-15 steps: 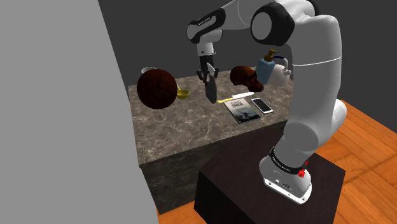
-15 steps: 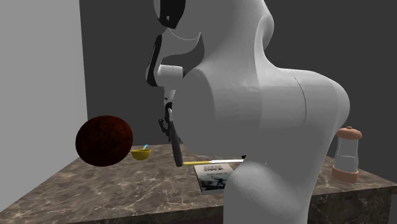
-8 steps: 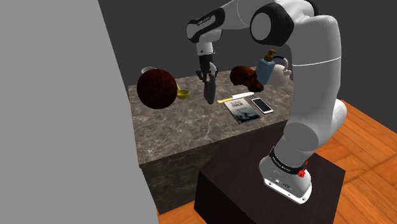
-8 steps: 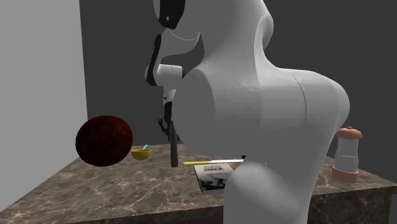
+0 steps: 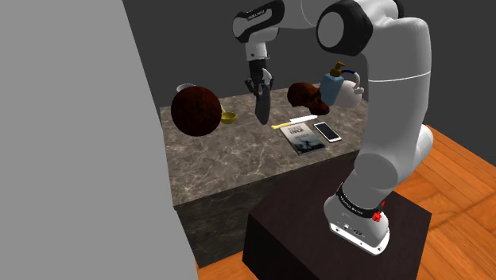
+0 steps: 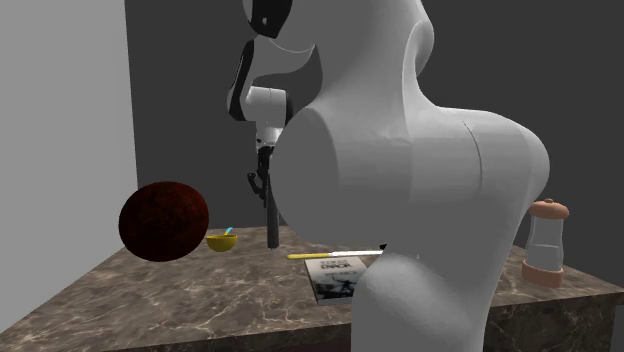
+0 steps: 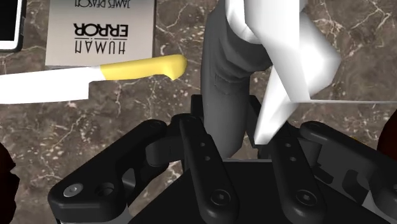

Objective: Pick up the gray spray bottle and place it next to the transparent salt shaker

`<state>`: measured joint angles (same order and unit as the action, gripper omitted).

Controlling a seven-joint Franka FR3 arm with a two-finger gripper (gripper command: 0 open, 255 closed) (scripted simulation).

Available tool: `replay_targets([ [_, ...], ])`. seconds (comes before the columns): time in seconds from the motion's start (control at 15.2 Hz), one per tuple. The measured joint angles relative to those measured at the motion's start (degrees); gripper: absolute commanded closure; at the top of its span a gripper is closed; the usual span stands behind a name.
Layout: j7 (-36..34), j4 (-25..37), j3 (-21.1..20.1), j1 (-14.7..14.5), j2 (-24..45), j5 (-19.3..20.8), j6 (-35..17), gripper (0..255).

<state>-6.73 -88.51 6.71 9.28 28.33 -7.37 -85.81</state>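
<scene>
Dark veined marble tops the counter (image 5: 230, 155), which stands against charcoal walls, with a plank floor beside the robot's stand. Over the stone, the all-black gripper (image 5: 259, 86) is clenched on the slender dark grey spray bottle (image 5: 262, 107). The bottle hangs upright below the hand, and whether its base clears the marble cannot be told. The wrist view gives the grip close up: both fingers (image 7: 200, 149) press on the grey body, with a white trigger head (image 7: 283, 51) against it. That view also makes the title "Human Error" legible on the pale-covered book (image 7: 102, 32). In the shoulder view a dark red-brown ball (image 5: 195, 110) sits at the bottle's nine o'clock, and a small yellow bowl (image 5: 228, 118) lies between the two. A knife with a yellow handle and white blade (image 5: 292, 122) lies at the bottle's four o'clock. The book and a flat smartphone (image 5: 327, 131) lie just beyond it. From the second exterior view comes the transparent salt shaker with a terracotta cap and base (image 6: 545, 243). It stands at the bottle's three o'clock, well apart from it, past the arm's white bulk.
</scene>
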Motion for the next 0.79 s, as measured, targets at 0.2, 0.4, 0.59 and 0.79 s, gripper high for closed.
replay_targets([
  [0.2,-0.2,1.0,0.1,0.0,-1.0,0.1,2.1,255],
  [0.4,-0.4,2.5,0.1,0.1,-1.6,0.2,4.0,255],
  [0.59,-0.5,3.8,0.1,0.1,-2.2,0.2,5.9,255],
  [0.79,-0.8,5.8,0.1,0.2,-2.3,0.2,8.1,255],
])
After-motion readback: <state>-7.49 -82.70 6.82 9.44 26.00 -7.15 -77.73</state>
